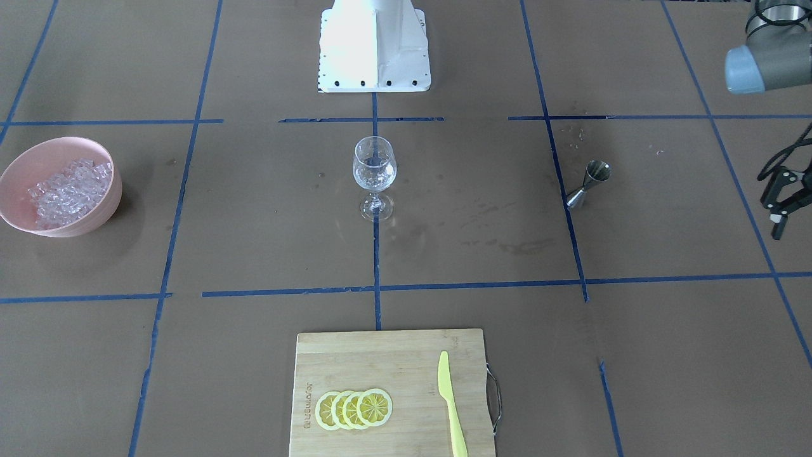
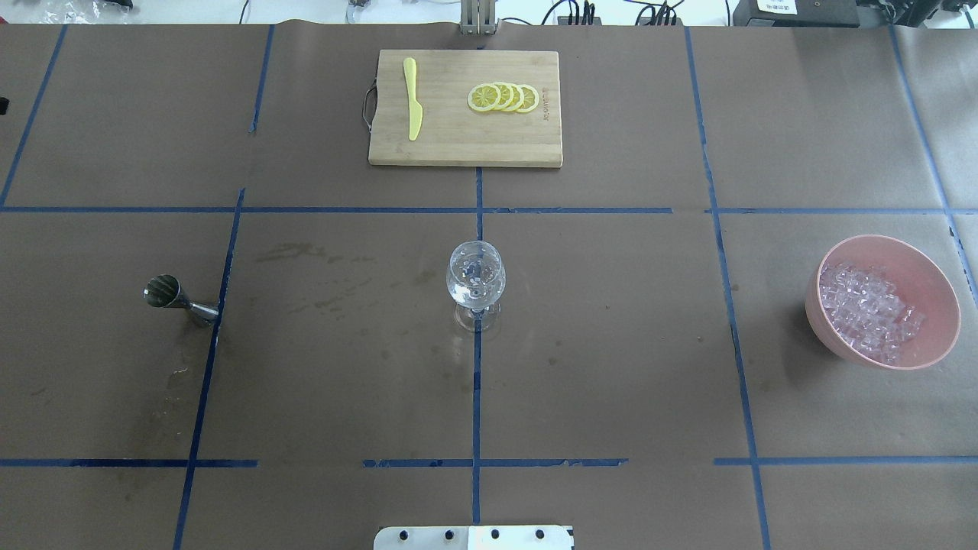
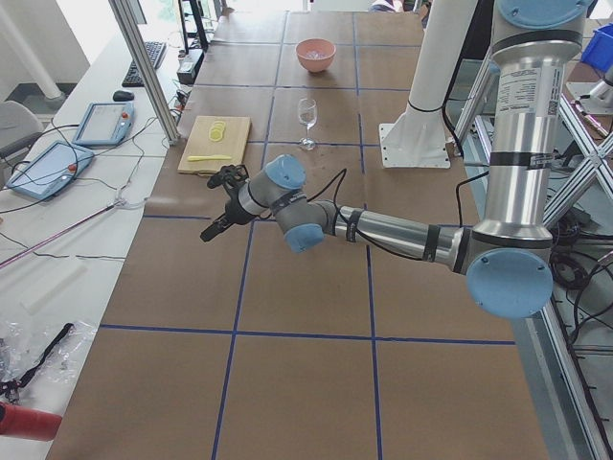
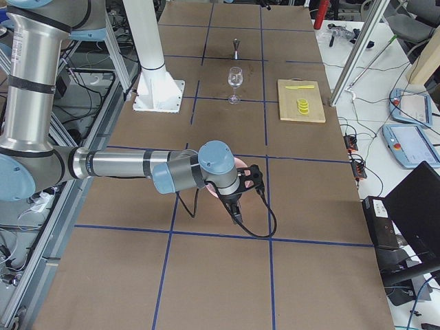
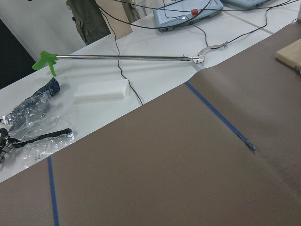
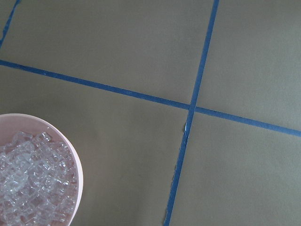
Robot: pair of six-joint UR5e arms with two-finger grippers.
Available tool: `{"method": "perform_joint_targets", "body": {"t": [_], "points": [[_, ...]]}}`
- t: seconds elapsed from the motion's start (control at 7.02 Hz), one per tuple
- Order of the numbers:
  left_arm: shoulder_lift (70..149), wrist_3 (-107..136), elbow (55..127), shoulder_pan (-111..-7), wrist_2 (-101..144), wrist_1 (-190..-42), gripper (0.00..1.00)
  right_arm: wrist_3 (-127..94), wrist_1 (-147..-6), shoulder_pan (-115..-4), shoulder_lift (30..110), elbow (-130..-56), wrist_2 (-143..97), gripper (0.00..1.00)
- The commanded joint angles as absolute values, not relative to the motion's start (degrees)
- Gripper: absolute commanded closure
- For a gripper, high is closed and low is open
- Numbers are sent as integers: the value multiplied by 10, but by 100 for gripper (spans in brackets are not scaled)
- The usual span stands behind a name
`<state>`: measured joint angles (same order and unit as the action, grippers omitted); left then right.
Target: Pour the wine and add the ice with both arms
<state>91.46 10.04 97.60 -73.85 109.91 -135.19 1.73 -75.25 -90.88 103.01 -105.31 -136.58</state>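
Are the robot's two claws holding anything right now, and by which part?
Nothing is held. The left gripper hangs empty, and nothing shows in the right gripper.

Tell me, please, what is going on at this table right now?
Nothing is being handled at this moment. The left arm's tool hangs out past the small steel hourglass-shaped jigger, and the right arm's tool is near the pink bowl of clear ice cubes. Neither visibly holds anything. The stemmed clear wine glass stands upright mid-table with something clear in it.
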Motion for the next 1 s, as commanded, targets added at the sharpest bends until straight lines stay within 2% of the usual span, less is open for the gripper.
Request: {"method": "perform_joint_targets", "body": {"t": [0.0, 0.14, 0.43, 0.57, 0.85], "points": [[879, 11, 970, -830, 1228, -1230, 0, 17, -753, -909, 1031, -1053, -1367, 0], [834, 11, 965, -840, 1231, -1216, 0, 17, -753, -909, 1031, -1053, -1367, 0], [839, -3, 965, -888, 1269, -1008, 0, 15, -753, -909, 1031, -1054, -1368, 0], [838, -38, 973, -916, 1286, -958, 0, 9, -752, -909, 1030, -1060, -1376, 0], [829, -54, 985, -930, 1336, -883, 0, -88, -754, -879, 1027, -1118, -1399, 0]]}}
